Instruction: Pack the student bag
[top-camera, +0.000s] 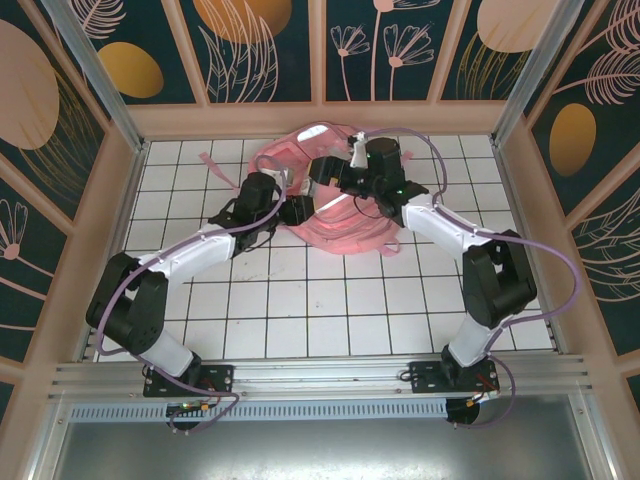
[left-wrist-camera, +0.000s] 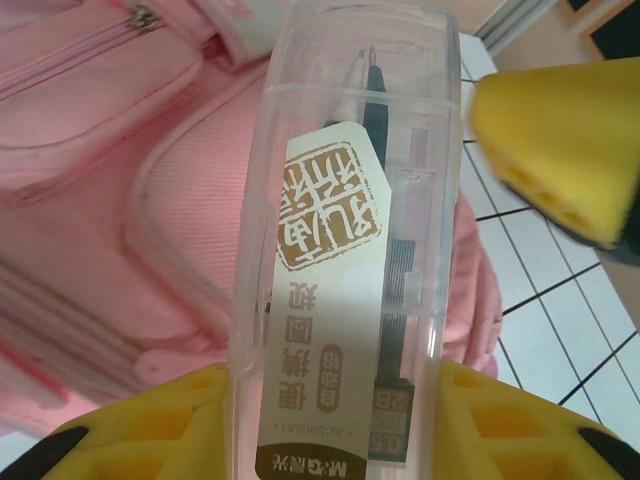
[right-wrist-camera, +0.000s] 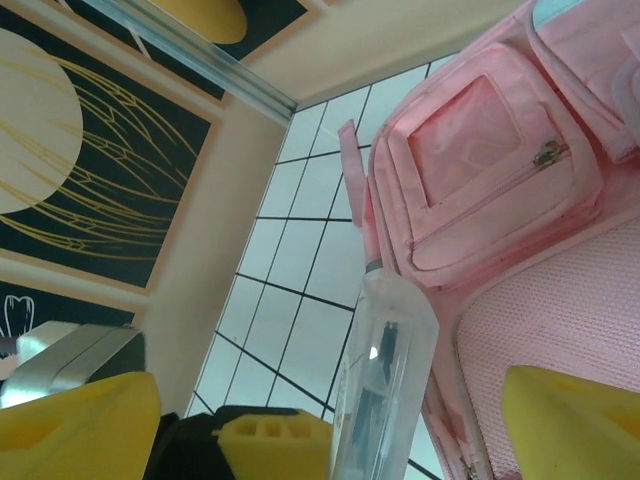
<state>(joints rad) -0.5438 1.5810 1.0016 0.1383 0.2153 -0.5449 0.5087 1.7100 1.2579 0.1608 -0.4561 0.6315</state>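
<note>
Quick headcount: 1 pink backpack (top-camera: 350, 232) up at 12 o'clock on the 1 tiled table (top-camera: 300, 320). 1 clear plastic compass case (left-wrist-camera: 350, 250) with 1 paper label (left-wrist-camera: 330, 330) inside. 2 arms, left arm (top-camera: 190, 255) and right arm (top-camera: 460, 235), so 2 grippers: left gripper (left-wrist-camera: 335, 425), right gripper (right-wrist-camera: 328, 420). Right wrist view has 3 yellow pads (right-wrist-camera: 80, 430) and 1 zip pull (right-wrist-camera: 548, 153).

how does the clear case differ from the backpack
The clear case is see-through plastic; the backpack is pink fabric. The case is slim and small; the backpack is far bigger. The case is held in the left gripper; the backpack lies on the table.
</note>
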